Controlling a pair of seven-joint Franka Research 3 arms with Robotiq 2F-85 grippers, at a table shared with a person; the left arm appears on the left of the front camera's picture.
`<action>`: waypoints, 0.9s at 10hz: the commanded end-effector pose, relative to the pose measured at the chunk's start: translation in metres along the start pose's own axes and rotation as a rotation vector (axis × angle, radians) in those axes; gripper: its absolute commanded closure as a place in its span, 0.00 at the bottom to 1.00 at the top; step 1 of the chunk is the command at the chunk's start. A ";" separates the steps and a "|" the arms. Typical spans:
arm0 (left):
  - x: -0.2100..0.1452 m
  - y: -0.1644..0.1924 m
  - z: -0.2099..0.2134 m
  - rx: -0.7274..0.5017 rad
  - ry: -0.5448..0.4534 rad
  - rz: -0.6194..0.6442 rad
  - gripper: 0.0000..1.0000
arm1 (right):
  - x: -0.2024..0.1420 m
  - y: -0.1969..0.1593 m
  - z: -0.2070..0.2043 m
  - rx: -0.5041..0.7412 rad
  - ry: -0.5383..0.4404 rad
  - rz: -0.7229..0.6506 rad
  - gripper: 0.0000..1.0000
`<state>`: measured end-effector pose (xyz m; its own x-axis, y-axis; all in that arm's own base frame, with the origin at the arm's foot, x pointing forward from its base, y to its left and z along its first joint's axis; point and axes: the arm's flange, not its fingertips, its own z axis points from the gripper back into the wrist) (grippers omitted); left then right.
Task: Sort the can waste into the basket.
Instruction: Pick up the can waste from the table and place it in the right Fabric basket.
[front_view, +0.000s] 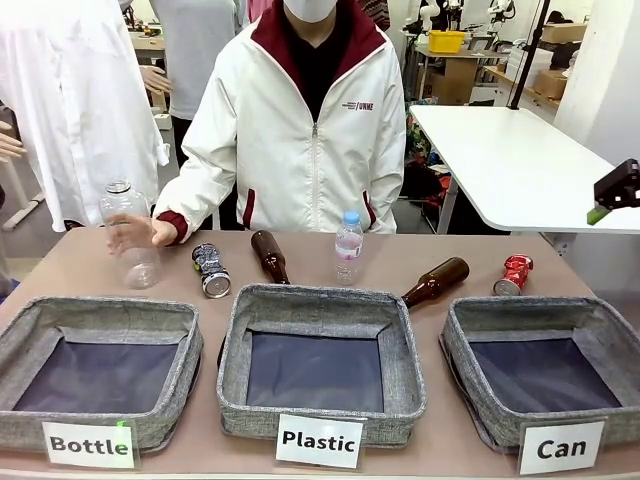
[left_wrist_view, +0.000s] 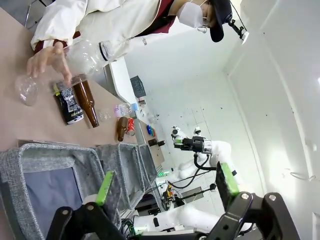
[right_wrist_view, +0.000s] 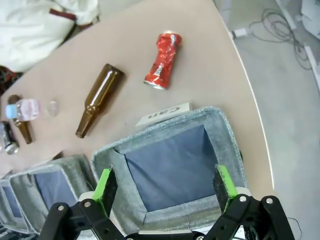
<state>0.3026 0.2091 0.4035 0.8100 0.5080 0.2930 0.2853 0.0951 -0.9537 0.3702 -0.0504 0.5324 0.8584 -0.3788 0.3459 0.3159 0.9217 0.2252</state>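
2 cans, 2 brown bottles, 2 plastic bottles sit beyond 3 baskets.

The Can basket is sitting lower right on the counter, the right-hand can lying just behind it; the left-hand can is lying centre-left, behind the Plastic basket.

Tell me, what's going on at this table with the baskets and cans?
Sorting has not begun. The red can and the dark can both lie on the table, outside the Can basket. The right end effector hangs open above that basket, holding nothing. The left end effector is open and empty too. Across the table, the person's hand is on a clear plastic bottle.
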 end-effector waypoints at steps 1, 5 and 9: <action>-0.001 -0.002 0.002 -0.010 0.010 -0.011 0.00 | 0.069 0.017 -0.022 -0.042 0.121 -0.054 0.00; -0.001 -0.002 0.002 -0.010 0.010 -0.011 0.00 | 0.161 0.015 -0.130 -0.060 0.248 -0.111 0.00; -0.001 -0.002 0.002 -0.010 0.010 -0.011 0.00 | 0.173 0.010 -0.211 -0.089 0.290 -0.142 0.00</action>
<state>0.3022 0.2095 0.4034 0.8099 0.5085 0.2923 0.2854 0.0938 -0.9538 0.5975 -0.0916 0.4010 0.8962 -0.4415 0.0442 0.4283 0.8868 0.1739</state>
